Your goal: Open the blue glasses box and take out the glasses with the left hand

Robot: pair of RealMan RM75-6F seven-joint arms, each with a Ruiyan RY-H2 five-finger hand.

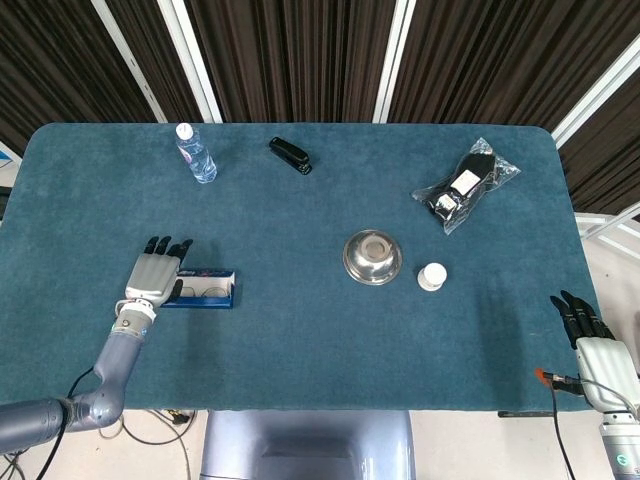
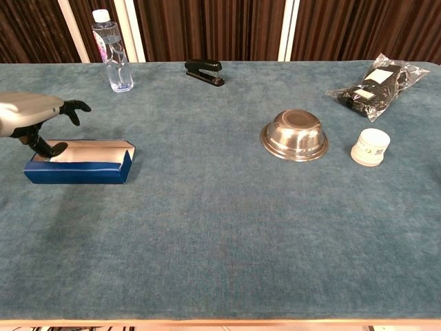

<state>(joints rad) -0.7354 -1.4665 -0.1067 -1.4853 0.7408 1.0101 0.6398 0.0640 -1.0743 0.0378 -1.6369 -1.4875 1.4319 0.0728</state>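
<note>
Your workspace is a robot lab or data-collection studio: a table (image 1: 300, 340) covered in teal felt, dark pleated curtains (image 1: 290, 60) with white frame posts (image 1: 388, 60) behind, loose cables (image 1: 150, 425) below the front edge, and unrelated test objects scattered across the cloth.

table (image 1: 300, 340): teal cloth | backdrop: dark curtain (image 1: 300, 50), white posts (image 1: 388, 60)

bright, even overhead light, soft faint shadows (mild glare on the bowl (image 2: 294, 136)), sharp focus.
</note>
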